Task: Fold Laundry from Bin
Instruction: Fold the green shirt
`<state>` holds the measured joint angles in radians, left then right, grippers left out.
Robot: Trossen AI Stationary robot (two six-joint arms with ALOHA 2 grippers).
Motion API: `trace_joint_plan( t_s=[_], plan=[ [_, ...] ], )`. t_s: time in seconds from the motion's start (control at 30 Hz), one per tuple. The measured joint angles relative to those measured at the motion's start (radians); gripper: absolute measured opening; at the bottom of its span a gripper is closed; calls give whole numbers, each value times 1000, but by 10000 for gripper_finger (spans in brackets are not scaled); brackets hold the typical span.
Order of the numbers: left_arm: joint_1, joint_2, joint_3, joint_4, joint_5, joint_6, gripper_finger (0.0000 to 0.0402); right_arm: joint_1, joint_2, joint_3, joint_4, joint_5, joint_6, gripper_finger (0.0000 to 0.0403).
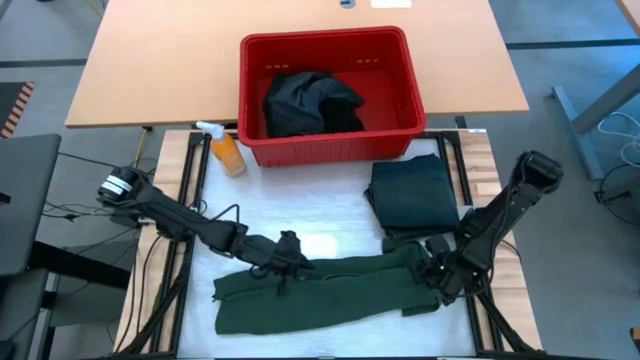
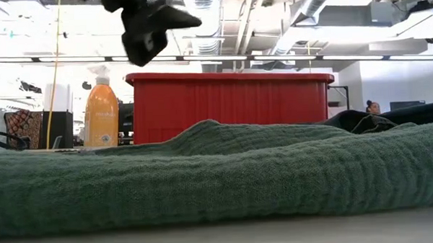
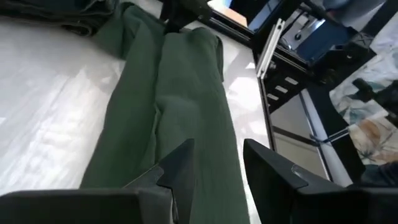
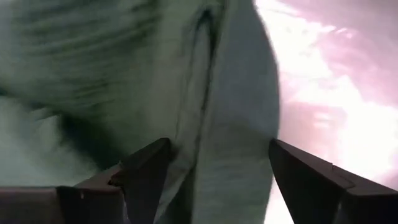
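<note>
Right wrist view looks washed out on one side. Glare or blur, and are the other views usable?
Right wrist view: the bare table surface is blown out pink-white, and the green cloth close to the lens is smeared soft. Left wrist view: milder sheen on the table, cloth folds sharp. Low view: bright ceiling lights backlight the red bin. High view: even light.

Robot body: 2 dark, jointed arms on a pale table rig.

Left black arm [image 1: 190, 222]: slim matte links, thin black cable looping beside it, white bands around it near its base joint. Right black arm [image 1: 495, 225]: thicker links, rounded dark shoulder housing. Left gripper [image 3: 217, 171]: 2 flat black fingers with angled tips, plain. Right gripper [image 4: 214, 174]: 2 wedge-shaped black fingers, smooth faces, no visible markings.
</note>
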<state>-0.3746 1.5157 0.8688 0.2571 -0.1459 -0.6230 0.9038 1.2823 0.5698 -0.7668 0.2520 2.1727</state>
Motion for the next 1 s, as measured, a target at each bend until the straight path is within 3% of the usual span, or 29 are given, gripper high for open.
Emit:
trace_joint_plan(
  t_s=[0.17,0.3,0.4,0.57,0.7,1.0],
  plan=[
    [-12,71,61,-31,2,-2,124,-2,46,-18,73,45,-8,299],
    [-30,121,67,-22,10,-61,124,-3,80,-11,145,96,-10,256],
    [-40,147,67,-23,9,-93,124,-4,99,9,157,123,-17,186],
    [-44,168,67,50,5,-94,124,-21,99,53,158,128,-117,31],
    [-43,168,67,111,1,-59,124,-44,31,114,95,131,-193,32],
    [-39,257,68,147,35,-24,124,-106,-163,375,-273,136,-405,21]
  ],
)
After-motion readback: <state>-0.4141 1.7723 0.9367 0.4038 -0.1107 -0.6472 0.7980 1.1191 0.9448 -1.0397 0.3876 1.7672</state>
